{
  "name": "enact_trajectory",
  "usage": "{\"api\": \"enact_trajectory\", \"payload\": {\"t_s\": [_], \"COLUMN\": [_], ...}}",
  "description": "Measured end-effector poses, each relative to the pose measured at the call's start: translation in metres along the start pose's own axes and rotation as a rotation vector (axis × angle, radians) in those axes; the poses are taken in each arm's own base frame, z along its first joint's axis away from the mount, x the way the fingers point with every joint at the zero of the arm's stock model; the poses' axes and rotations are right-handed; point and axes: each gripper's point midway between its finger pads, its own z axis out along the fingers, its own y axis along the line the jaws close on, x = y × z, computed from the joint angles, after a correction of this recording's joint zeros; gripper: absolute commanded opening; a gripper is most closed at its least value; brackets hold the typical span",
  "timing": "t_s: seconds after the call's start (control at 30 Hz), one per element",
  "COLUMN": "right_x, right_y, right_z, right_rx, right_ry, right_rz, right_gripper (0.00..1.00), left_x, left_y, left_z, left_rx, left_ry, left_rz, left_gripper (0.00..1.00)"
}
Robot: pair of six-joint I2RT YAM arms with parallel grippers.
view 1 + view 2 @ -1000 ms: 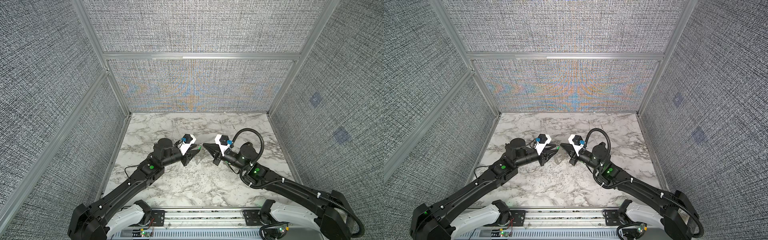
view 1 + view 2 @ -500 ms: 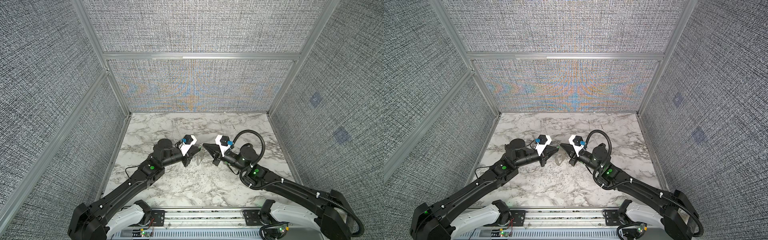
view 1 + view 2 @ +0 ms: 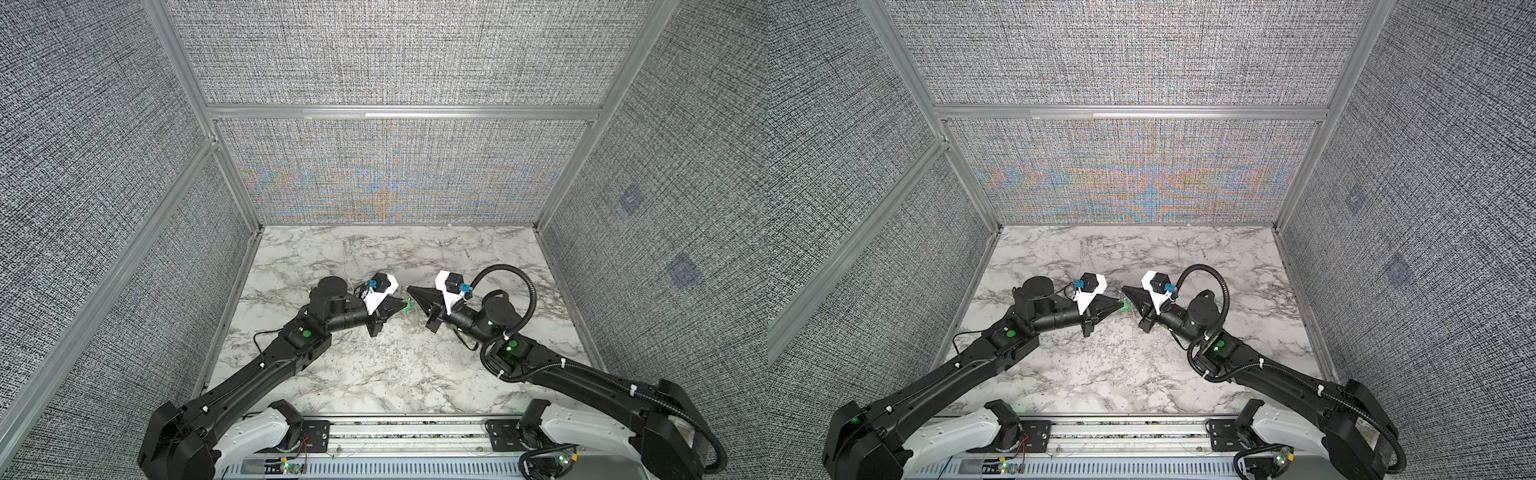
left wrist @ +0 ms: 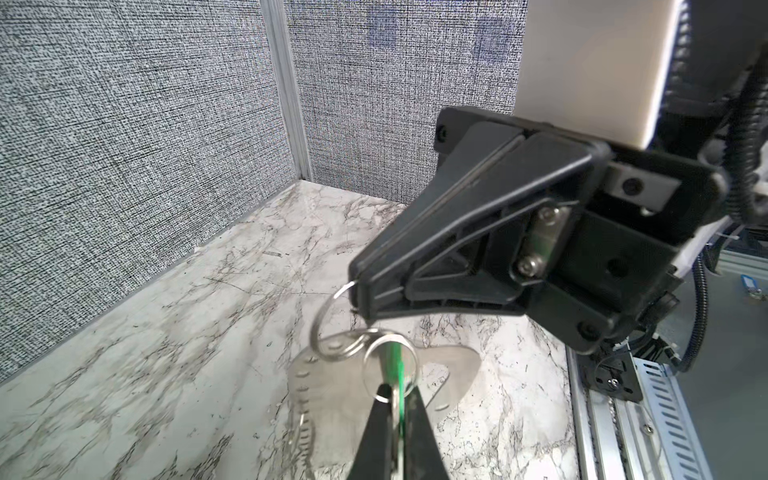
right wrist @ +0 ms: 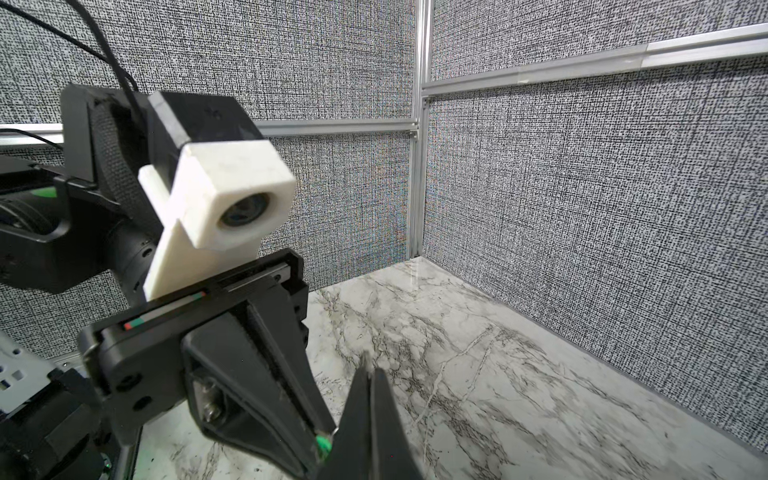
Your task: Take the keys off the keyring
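Note:
Both grippers meet above the middle of the marble floor. My left gripper is shut on the green tag of a key, seen edge-on between the jaws with small split rings around it. From that cluster a thin silvery wire loop, the keyring, rises into the tip of my right gripper, which is shut on it. A flat grey notched metal piece hangs blurred beneath; I cannot tell what it is.
Grey fabric walls with aluminium posts enclose the marble floor on three sides. The arm bases and a metal rail run along the front edge. A small blue tag lies beyond the rail.
The left jaws stood partly apart a second ago and have closed on the green tag. The right gripper has stayed shut and hardly moved.

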Motion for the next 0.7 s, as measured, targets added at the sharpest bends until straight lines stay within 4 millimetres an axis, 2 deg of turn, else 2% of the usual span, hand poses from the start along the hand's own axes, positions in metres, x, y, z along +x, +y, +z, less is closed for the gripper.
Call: {"api": "enact_trajectory", "payload": {"t_s": [0.4,0.6,0.7], "right_x": [-0.002,-0.002,0.003], "right_y": [0.001,-0.003,-0.008], "right_z": [-0.003,-0.01,-0.015], "right_rx": [-0.001,0.025,0.046], "right_ry": [-0.013,0.0,0.029], "right_rz": [0.008,-0.018,-0.038], "right_gripper": [0.0,0.0,0.0], "left_x": [-0.004,0.003,0.012], "left_y": [-0.005,0.001,0.005], "left_z": [0.002,-0.007,-0.016], "left_rx": [0.039,-0.034,-0.091], "left_ry": [-0.001,0.032,0.056], "left_rz": [0.022,0.028,0.015], "left_gripper": [0.0,0.0,0.0]}}
